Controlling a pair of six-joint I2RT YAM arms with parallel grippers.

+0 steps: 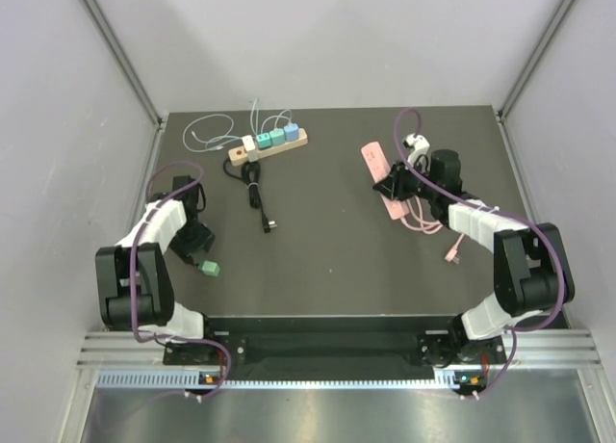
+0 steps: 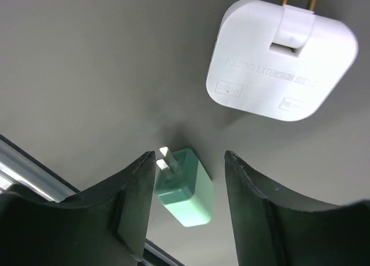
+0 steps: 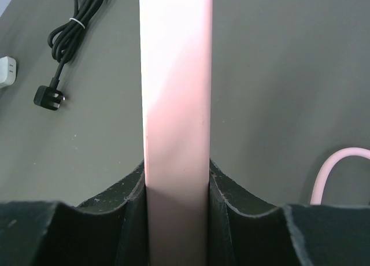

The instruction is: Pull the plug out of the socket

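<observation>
A mint-green plug (image 2: 186, 192) lies loose on the dark table, its two prongs pointing up-left; it also shows in the top view (image 1: 209, 268). My left gripper (image 2: 189, 156) is open, its fingers on either side of the plug and a little above it, not touching it; in the top view the gripper (image 1: 199, 253) is at the near left. My right gripper (image 3: 176, 165) is shut on a pink power strip (image 3: 176, 75), which runs away from the fingers; the strip also shows in the top view (image 1: 378, 169), with the gripper (image 1: 393, 186) at the right.
A white folding extension socket (image 2: 283, 58) lies just beyond the green plug. A wooden power strip (image 1: 294, 142) with several plugs in it sits at the back, with white cables (image 1: 217, 130) and a black cable (image 1: 255, 188) beside it. The pink cable (image 1: 428, 226) trails near the right arm.
</observation>
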